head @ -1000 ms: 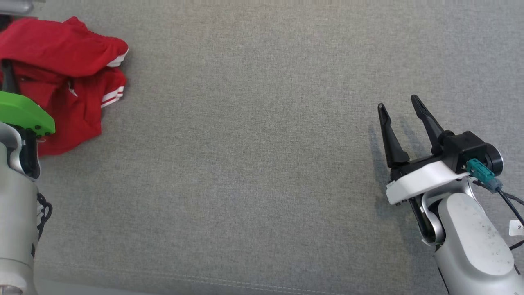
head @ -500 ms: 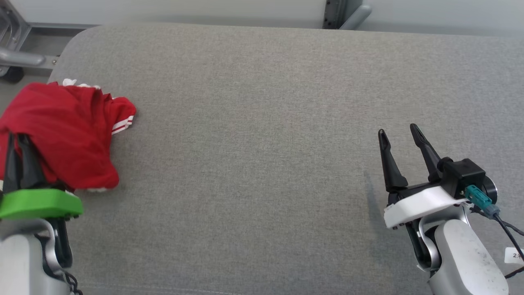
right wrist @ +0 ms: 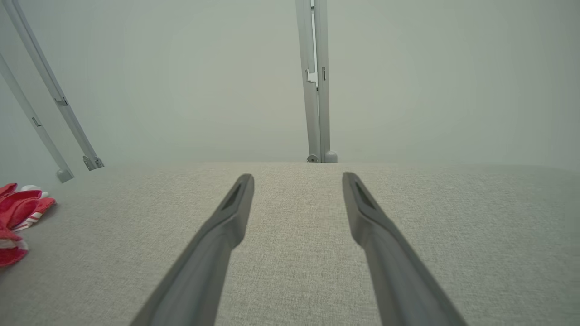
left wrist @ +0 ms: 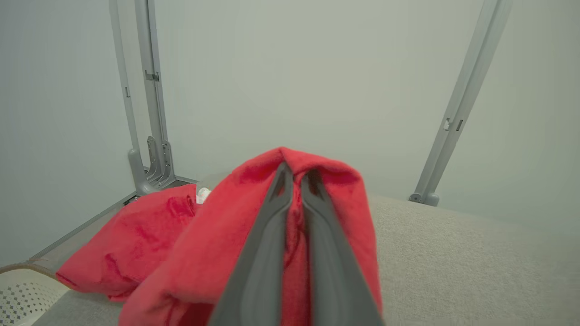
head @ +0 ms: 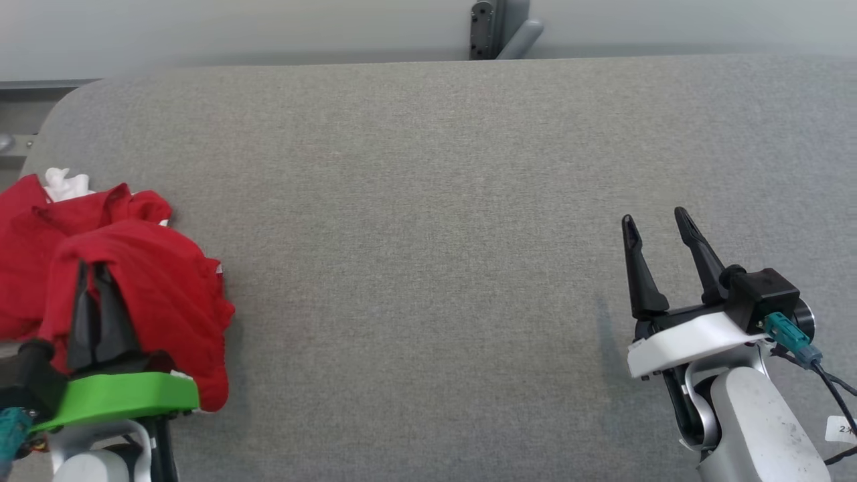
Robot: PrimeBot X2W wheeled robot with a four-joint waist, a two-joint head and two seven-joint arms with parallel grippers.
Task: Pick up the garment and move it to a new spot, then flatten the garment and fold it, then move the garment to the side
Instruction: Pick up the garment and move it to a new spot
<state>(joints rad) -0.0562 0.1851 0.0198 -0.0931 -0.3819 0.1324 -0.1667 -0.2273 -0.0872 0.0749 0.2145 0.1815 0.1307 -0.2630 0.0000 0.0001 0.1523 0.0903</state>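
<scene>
Left wrist view, left gripper [left wrist: 297,174] pinching red garment [left wrist: 199,244] fold, perforated white rim [left wrist: 18,290] lower left; head view, right gripper [head: 657,221] spread, lower right, over grey pad [head: 415,221]

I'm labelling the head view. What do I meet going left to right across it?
garment → frame post → right gripper
</scene>
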